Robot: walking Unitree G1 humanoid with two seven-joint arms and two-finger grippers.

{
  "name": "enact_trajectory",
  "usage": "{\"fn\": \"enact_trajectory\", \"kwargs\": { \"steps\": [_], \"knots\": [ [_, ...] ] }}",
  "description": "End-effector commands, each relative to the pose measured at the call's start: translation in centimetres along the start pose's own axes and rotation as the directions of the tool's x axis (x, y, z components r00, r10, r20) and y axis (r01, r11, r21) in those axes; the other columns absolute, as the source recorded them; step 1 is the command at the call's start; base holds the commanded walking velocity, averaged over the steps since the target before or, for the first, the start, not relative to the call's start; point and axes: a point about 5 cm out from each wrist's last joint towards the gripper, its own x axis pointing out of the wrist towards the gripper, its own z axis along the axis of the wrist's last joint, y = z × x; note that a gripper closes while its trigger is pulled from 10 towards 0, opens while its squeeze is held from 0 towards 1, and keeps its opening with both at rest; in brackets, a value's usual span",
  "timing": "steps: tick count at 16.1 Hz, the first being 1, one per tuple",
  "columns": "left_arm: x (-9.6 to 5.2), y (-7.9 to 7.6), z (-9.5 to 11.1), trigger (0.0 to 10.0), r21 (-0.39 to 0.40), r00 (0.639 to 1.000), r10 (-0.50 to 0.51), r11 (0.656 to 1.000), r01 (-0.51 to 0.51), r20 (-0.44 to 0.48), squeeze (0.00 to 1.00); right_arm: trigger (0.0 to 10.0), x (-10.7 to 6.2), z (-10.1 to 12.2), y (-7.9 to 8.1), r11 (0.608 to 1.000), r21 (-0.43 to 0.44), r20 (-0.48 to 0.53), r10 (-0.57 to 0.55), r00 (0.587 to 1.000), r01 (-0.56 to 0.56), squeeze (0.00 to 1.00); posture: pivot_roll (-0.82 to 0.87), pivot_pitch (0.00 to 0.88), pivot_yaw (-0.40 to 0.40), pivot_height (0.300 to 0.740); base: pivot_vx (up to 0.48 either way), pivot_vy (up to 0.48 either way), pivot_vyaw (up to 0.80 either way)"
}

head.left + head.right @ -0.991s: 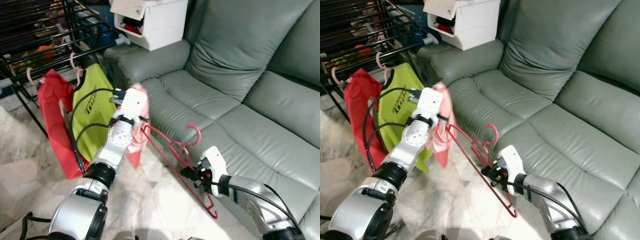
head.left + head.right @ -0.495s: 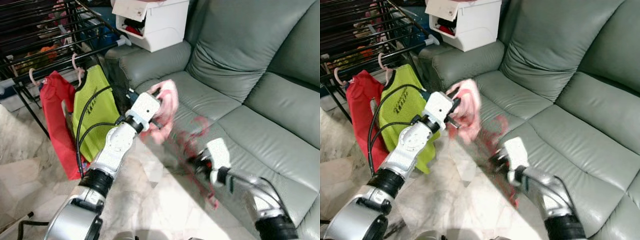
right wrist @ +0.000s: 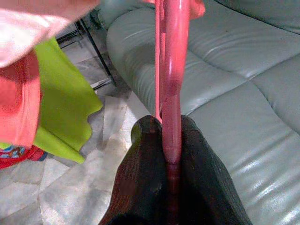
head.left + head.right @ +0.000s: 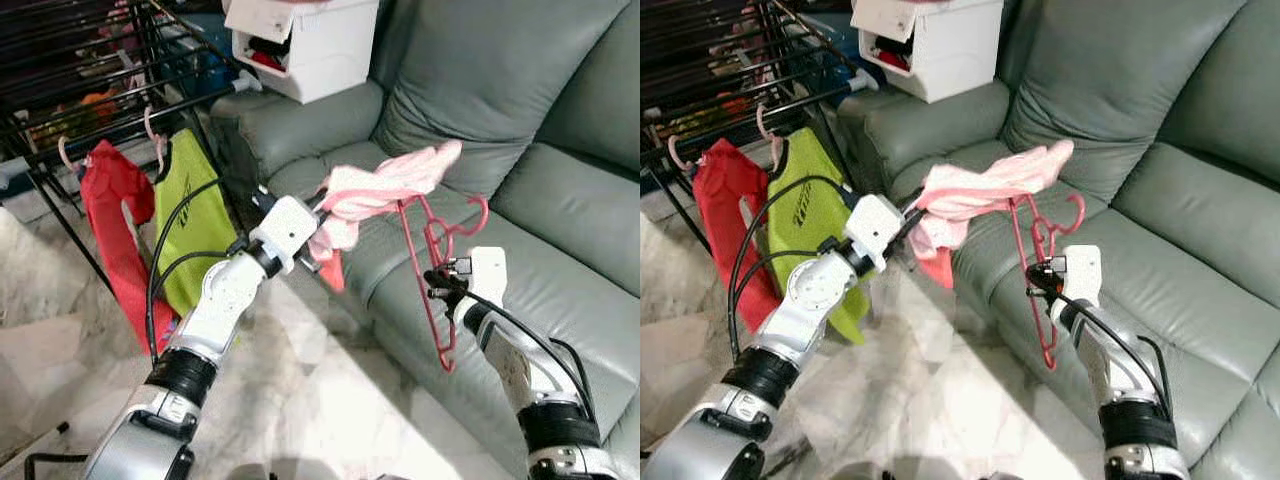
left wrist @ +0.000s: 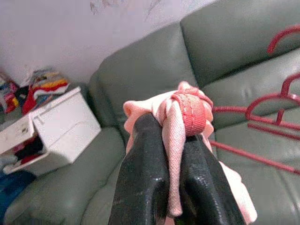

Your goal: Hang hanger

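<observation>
- over the sofa (image 4: 560, 230) seat's front edge we hold the hanger (image 4: 432, 275) in our right gripper (image 4: 440, 280), whose fingers are pinched tight on its red bar, as the right wrist view makes plain.
- our left gripper (image 4: 318, 215) is clamped on a bunched fold of the pink cloth (image 4: 385, 185); the cloth stretches from it across to the top of the hanger, where its far end lies draped near the hook (image 4: 472, 212).
- the hanger stands nearly upright, long axis running up and down, hook at the top and pointing toward the sofa back, its lower tip hanging past the seat's front edge above the floor (image 4: 300, 400).
- the rack (image 4: 90, 95) lies well to our left, beyond the left arm; a red shirt (image 4: 115, 230) and a green shirt (image 4: 190, 215) hang from its front bar already.
- we judge the hook must turn and travel leftward across our body to reach that bar, so the right arm has the long way to go while the left is nearer.
- open room lies over the floor between sofa and rack; the sofa arm and the white box (image 4: 300, 40) on it crowd the far side.
- we cannot tell how far the cloth is threaded onto the hanger.
</observation>
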Motion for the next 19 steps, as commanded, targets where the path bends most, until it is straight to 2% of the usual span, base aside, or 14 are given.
{"fn": "enact_trajectory", "kwargs": {
  "steps": [1, 2, 3, 4, 5, 6, 7, 8, 9, 11, 14, 16, 17, 19],
  "knots": [
    [-0.1, -0.1, -0.2, 10.0, 0.02, 1.0, -0.005, 1.0, 0.005, -0.016, 0.0, 10.0, 0.2, 0.6, 0.5, 1.0, -0.023, 0.031, 0.02, 0.999, -0.019, 0.0, -0.08, 0.0, 0.04, 0.74, 0.0, 0.0, 0.0],
    [0.0, -0.2, -0.1, 10.0, 0.04, 1.0, -0.005, 0.999, 0.005, -0.018, 0.0, 10.0, 0.2, 0.7, 0.9, 0.999, -0.017, 0.038, 0.048, 0.998, -0.047, 0.0, -0.08, 0.0, 0.04, 0.74, 0.0, 0.0, 0.0],
    [0.0, -0.4, -0.3, 10.0, 0.096, 0.999, -0.017, 0.995, 0.02, -0.032, 0.0, 10.0, 0.2, 0.3, 1.3, 0.997, -0.046, 0.011, 0.067, 0.998, -0.067, 0.0, -0.09, 0.0, 0.041, 0.74, 0.0, 0.0, 0.0],
    [0.1, -0.5, -0.3, 10.0, 0.113, 0.999, -0.026, 0.993, 0.029, -0.029, 0.0, 10.0, 0.2, 0.2, 1.4, 0.995, -0.075, 0.013, 0.071, 0.997, -0.069, 0.0, -0.09, 0.0, 0.041, 0.74, 0.0, 0.0, 0.0],
    [0.2, -0.3, -0.3, 10.0, 0.127, 1.0, 0.005, 0.992, -0.001, -0.031, 0.0, 10.0, 0.0, -0.9, 1.8, 0.99, -0.078, -0.067, 0.116, 0.991, -0.121, 0.0, -0.09, 0.0, 0.041, 0.74, 0.0, 0.0, 0.0],
    [0.4, 0.2, 0.0, 10.0, 0.129, 0.999, 0.045, 0.991, -0.043, -0.017, 0.0, 10.0, -0.1, -2.3, 1.4, 0.99, -0.091, -0.149, 0.093, 0.984, -0.107, 0.0, -0.09, 0.0, 0.037, 0.74, 0.0, 0.0, 0.0],
    [0.5, 0.4, 0.2, 10.0, 0.114, 0.998, 0.063, 0.992, -0.062, -0.004, 0.0, 10.0, -0.2, -2.8, 0.6, 0.994, -0.099, -0.162, 0.039, 0.986, -0.055, 0.0, -0.09, 0.0, 0.037, 0.74, 0.0, 0.0, 0.0],
    [0.4, 0.6, 0.4, 10.0, 0.108, 0.997, 0.075, 0.991, -0.076, 0.009, 0.0, 10.0, -0.2, -2.6, -0.2, 0.995, -0.095, -0.123, -0.025, 0.992, 0.014, 0.0, -0.09, 0.0, 0.035, 0.74, 0.0, 0.0, 0.0],
    [0.3, 0.8, 0.6, 10.0, 0.089, 0.996, 0.085, 0.992, -0.087, 0.03, 0.0, 10.0, -0.2, -1.4, -1.4, 0.99, -0.079, -0.017, -0.123, 0.992, 0.121, 0.0, -0.09, 0.0, 0.036, 0.74, 0.0, 0.0, 0.0],
    [-0.1, 0.2, -0.1, 10.0, 0.091, 0.999, 0.035, 0.995, -0.034, -0.006, 0.0, 10.0, -0.6, 2.1, -3.7, 0.958, 0.024, 0.181, -0.285, 0.941, 0.286, 0.0, -0.09, 0.0, 0.042, 0.74, 0.0, 0.0, 0.0],
    [-0.3, -1.1, -1.5, 10.0, 0.14, 0.995, -0.027, 0.989, 0.04, -0.097, 0.0, 10.0, -0.7, 5.0, -3.7, 0.958, 0.032, 0.307, -0.28, 0.91, 0.284, 0.0, -0.09, 0.0, 0.042, 0.74, 0.0, 0.0, 0.0],
    [-0.2, -1.3, -1.5, 10.0, 0.135, 0.994, -0.028, 0.99, 0.041, -0.101, 0.0, 10.0, -0.3, 5.5, -3.4, 0.96, 0.068, 0.322, -0.279, 0.905, 0.272, 0.0, -0.09, 0.0, 0.037, 0.74, 0.0, 0.0, 0.0],
    [-0.1, -1.4, -1.4, 10.0, 0.135, 0.995, -0.032, 0.99, 0.046, -0.099, 0.0, 10.0, 0.2, 4.8, -3.0, 0.968, 0.073, 0.271, -0.252, 0.929, 0.241, 0.0, -0.09, 0.0, 0.036, 0.74, 0.0, 0.0, 0.0],
    [-0.1, -1.5, -1.3, 10.0, 0.132, 0.996, -0.043, 0.99, 0.054, -0.084, 0.0, 10.0, 0.4, 3.7, -2.9, 0.965, 0.057, 0.225, -0.261, 0.939, 0.255, 0.0, -0.09, 0.0, 0.035, 0.74, 0.0, 0.0, 0.0]
  ]
}}
